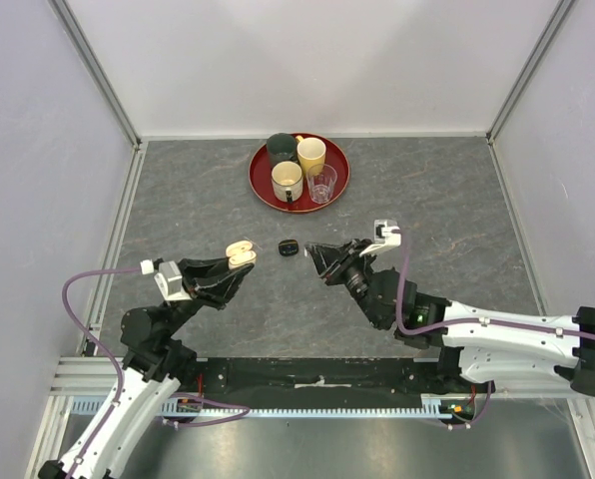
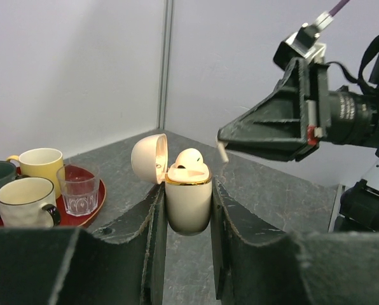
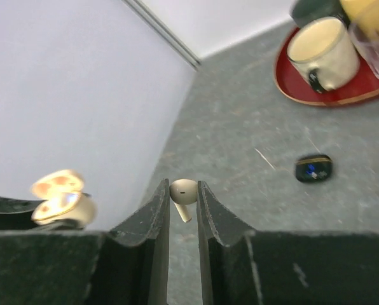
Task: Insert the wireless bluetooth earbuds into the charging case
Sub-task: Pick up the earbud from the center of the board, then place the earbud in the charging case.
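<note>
Left gripper (image 1: 241, 261) and right gripper (image 1: 314, 251) faced each other, both loaded.
We noted the left clamped on the open cream case (image 2: 188, 206), a seated earbud (image 2: 189, 157) inside; the right pinched a loose earbud (image 3: 183, 192) near the case, not touching.

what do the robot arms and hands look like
Both arms have white link shells over black joints, each with a purple cable. The left hand and right hand are black, with wedge-shaped fingers and a small white block behind.
</note>
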`<state>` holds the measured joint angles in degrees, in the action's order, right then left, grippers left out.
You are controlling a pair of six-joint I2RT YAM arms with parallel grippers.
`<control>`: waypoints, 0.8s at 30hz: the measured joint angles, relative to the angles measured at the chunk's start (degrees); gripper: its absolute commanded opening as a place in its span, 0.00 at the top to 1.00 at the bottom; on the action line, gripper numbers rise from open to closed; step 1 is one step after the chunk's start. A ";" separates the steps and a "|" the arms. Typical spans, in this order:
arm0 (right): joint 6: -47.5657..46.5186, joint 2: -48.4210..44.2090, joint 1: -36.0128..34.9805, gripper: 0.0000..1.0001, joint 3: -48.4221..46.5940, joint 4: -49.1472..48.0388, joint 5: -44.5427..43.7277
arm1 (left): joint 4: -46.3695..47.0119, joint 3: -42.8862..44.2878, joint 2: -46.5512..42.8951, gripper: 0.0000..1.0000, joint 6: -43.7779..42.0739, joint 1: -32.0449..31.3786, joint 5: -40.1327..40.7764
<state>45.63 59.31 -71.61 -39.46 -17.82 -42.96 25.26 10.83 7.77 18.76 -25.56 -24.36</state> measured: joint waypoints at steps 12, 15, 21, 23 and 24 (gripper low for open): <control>-18.91 3.32 -5.77 1.00 2.29 -29.70 5.92 | 3.89 -0.79 2.67 0.98 0.00 0.00 -0.48; -23.23 6.21 -7.50 1.00 2.03 -34.99 7.56 | 4.68 -0.85 3.61 0.98 -0.02 0.00 -1.51; -30.18 11.67 -9.70 1.00 0.74 -43.91 10.10 | 5.73 -0.85 5.07 0.98 -0.02 0.00 -2.97; -31.19 12.83 -9.99 1.00 0.17 -45.57 10.62 | 6.08 -0.85 5.07 0.98 0.00 0.00 -3.26; -31.58 13.44 -10.01 1.00 -0.31 -46.12 10.88 | 6.36 -0.87 5.07 0.98 -0.02 0.00 -3.39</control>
<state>14.04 72.75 -81.62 -39.77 -63.94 -32.08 31.62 9.96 12.84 18.74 -25.56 -27.75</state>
